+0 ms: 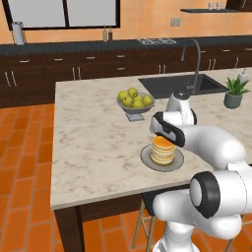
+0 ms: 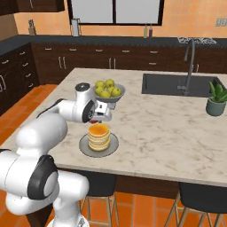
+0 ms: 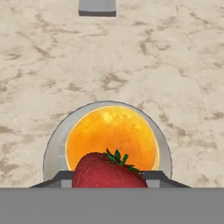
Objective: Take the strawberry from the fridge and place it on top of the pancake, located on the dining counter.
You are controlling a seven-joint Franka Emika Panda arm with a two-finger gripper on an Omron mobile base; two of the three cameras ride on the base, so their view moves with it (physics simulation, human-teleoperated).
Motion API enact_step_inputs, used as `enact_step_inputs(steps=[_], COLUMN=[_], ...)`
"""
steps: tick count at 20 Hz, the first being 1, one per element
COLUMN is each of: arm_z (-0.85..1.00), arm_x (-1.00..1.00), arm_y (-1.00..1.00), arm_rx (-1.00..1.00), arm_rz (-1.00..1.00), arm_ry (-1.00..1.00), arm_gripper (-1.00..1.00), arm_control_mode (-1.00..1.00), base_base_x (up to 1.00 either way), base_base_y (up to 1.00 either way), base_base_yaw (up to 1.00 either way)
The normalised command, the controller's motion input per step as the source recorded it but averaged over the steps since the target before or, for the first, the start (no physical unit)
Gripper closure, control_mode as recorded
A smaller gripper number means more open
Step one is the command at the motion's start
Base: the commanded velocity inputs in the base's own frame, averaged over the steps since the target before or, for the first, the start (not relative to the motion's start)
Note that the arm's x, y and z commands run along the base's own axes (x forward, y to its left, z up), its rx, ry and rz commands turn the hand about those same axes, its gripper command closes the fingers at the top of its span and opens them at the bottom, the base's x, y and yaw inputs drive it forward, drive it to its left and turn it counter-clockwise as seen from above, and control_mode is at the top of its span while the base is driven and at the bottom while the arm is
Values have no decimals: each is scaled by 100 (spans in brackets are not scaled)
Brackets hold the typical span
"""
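Note:
The strawberry [image 3: 108, 171], bright red with a green cap, is pinched between my gripper's [image 3: 109, 179] fingertips [image 3: 61, 178], which are shut on it. Directly below it sits the golden-orange pancake [image 3: 111, 131] stack on its round grey plate [image 3: 51, 151]. From the base cameras, the gripper [image 2: 101, 116] hangs just above the pancake [image 2: 99, 135] [image 1: 163, 149], near the front edge of the beige marbled dining counter [image 1: 93, 138]. My own arm partly covers the hand in the left base view. The fridge is out of view.
A grey bowl of yellow-green apples [image 1: 134, 101] [image 2: 107, 90] stands just behind the plate. Further back right are the dark sink [image 2: 177, 84], its curved faucet [image 1: 195, 59] and a potted plant [image 2: 216, 98]. Stools [image 2: 195, 199] stand under the counter's front edge.

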Motion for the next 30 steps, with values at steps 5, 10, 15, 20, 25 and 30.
enact_step_inputs(steps=[5, 10, 15, 20, 25, 30], arm_z=[-21, -22, -22, -13, -12, -9], arm_x=[2, 0, 0, 0, 0, 0], arm_y=[-7, 1, 1, 0, 0, 0], arm_rx=[0, 0, 0, 0, 0, 0], arm_rz=[0, 0, 0, 0, 0, 0], arm_ry=[0, 6, 7, 2, 0, 0], arm_gripper=[100, 100, 100, 100, -100, -100], arm_control_mode=[-100, -100, -100, -100, -100, -100], base_base_x=[0, 0, 0, 0, 0, 0], base_base_y=[0, 0, 0, 0, 0, 0], base_base_yaw=[0, 0, 0, 0, 0, 0])
